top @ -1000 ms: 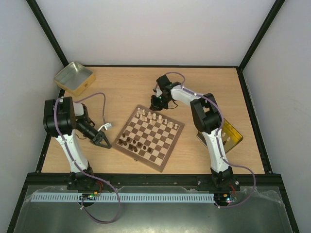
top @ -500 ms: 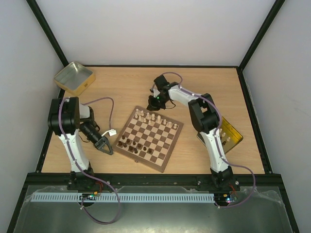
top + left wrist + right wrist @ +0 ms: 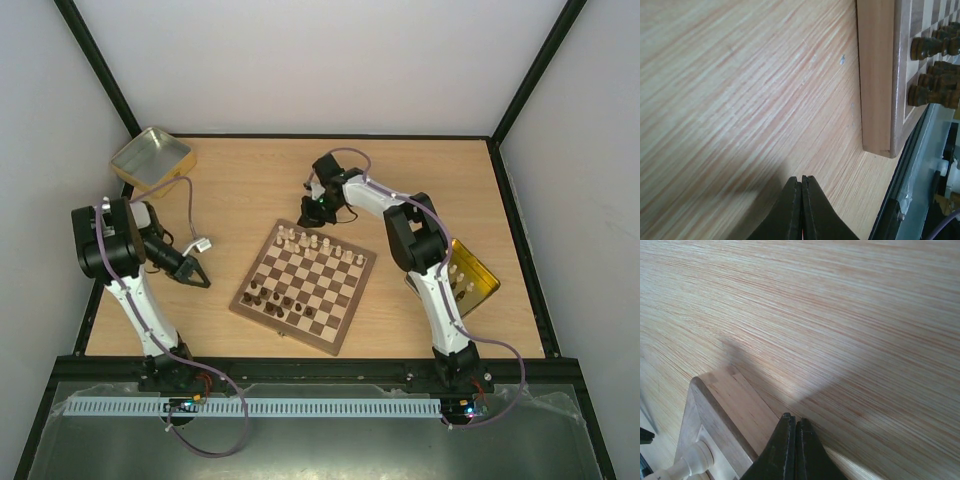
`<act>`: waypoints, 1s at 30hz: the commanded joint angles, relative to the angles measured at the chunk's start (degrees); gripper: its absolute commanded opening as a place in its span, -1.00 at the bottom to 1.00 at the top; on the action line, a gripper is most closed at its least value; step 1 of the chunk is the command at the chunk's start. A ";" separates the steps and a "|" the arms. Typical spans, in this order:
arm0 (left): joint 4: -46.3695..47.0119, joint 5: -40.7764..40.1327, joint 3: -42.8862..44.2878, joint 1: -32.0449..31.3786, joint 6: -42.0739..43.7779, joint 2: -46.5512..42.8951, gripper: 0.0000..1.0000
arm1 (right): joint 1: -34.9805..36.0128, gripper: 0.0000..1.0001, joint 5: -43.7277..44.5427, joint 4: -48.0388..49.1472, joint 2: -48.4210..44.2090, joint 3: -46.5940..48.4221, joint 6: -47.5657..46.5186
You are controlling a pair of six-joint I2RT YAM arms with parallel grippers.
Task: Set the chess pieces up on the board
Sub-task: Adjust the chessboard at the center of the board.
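The board (image 3: 320, 262) lies tilted in the middle of the table. Pale chess pieces (image 3: 312, 241) stand along its far side and dark chess pieces (image 3: 277, 297) along its near side. My left gripper (image 3: 199, 278) is shut and empty, low over bare table left of the board. Its wrist view shows the pressed-together tips (image 3: 801, 180), the board's corner (image 3: 876, 85) and dark pieces (image 3: 932, 47). My right gripper (image 3: 308, 211) is shut and empty just beyond the board's far corner. There its tips (image 3: 794, 420) hang by the board's border (image 3: 732, 407), with a pale piece (image 3: 692, 464) nearby.
A gold tin (image 3: 152, 160) sits at the table's far left corner. A second gold tin (image 3: 478, 283) holding several pale pieces lies right of the right arm. A black frame rail (image 3: 320, 368) runs along the near edge.
My left arm has swung left and back, drawing its shut gripper away from the board's near left edge. The right gripper has crept slightly left beyond the far corner.
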 commanded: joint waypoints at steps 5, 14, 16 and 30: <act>1.71 2.76 -0.10 0.79 -2.91 2.30 -0.95 | 2.29 -0.96 -0.53 -4.64 4.73 2.19 -1.53; 4.74 3.99 -2.17 1.43 -4.07 4.42 -0.95 | 5.13 -0.96 -0.15 -5.73 6.71 5.43 -2.16; 5.10 4.50 -2.40 1.48 -4.35 4.44 -0.95 | 4.97 -0.96 4.14 -5.94 6.35 6.31 -1.44; 12.19 4.08 -5.47 1.54 -11.54 -0.28 -0.95 | -5.61 -0.96 39.79 0.16 -16.73 -7.21 7.09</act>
